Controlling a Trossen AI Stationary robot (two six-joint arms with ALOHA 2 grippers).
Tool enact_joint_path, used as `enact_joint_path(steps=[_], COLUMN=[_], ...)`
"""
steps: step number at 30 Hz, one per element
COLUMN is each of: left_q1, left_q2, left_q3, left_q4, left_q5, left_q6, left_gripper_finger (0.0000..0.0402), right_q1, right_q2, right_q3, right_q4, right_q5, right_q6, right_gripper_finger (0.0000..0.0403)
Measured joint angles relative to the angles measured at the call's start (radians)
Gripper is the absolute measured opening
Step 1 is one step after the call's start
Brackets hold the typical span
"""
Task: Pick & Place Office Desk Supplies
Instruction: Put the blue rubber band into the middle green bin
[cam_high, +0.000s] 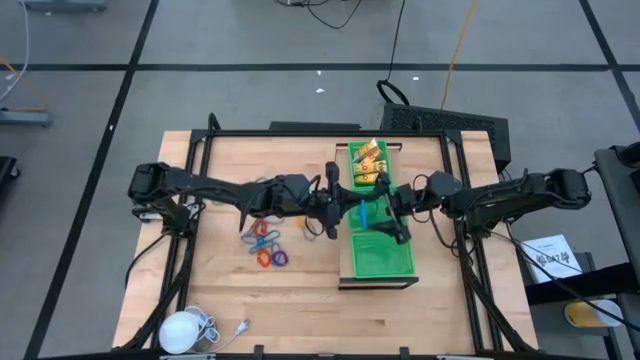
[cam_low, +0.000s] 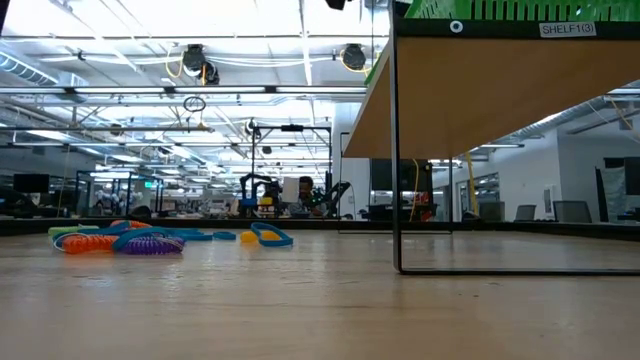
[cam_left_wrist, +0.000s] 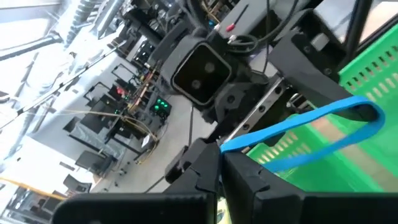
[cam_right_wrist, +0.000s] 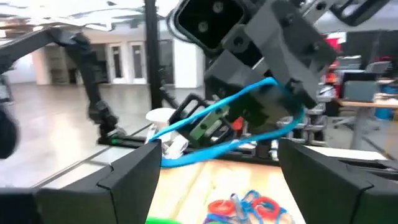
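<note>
One blue ring (cam_left_wrist: 311, 134) pinched in the closed left gripper (cam_left_wrist: 221, 163); right gripper (cam_right_wrist: 217, 163) wide open beside it.

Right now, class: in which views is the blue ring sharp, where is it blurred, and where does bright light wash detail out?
Left wrist view: the blue ring, pinched by the left gripper, is fairly crisp; pale glare washes out the room behind. Right wrist view: the ring and the open right gripper look soft. Low view: ceiling lights glare; the rings on the table stay readable.
</note>
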Motion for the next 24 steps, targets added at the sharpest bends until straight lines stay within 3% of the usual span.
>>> enact_joint_path(steps=[4,12,17,24], left_q1=[0.002,0.002,-0.009,-0.013], left_q2=[0.0,0.0,-0.001,-0.001], left_q3=[0.0,0.0,0.0,0.0], left_q4=[0.001,-0.011,-0.002,-0.002], left_q5=[0.004,0.003,0.003,0.002], left_q6=[-0.012,-0.005,0.013,0.019], left_gripper_finger=[0.0006,0.0022,0.0006,0.0023], right_q1=[-0.004,-0.013,-0.036,-0.043], right_q2=[-0.002,-0.005,-0.006,-0.011], right_q3=[0.0,0.0,0.0,0.0], right_q4=[0.009,-0.031,-0.029,-0.032], right_q5=[-0.023,-0.019,0.033,0.027], right_q6=[0.0,-0.007,-0.001,0.024], right_gripper_finger=[0.0313,0.0313,0.0313,0.0313])
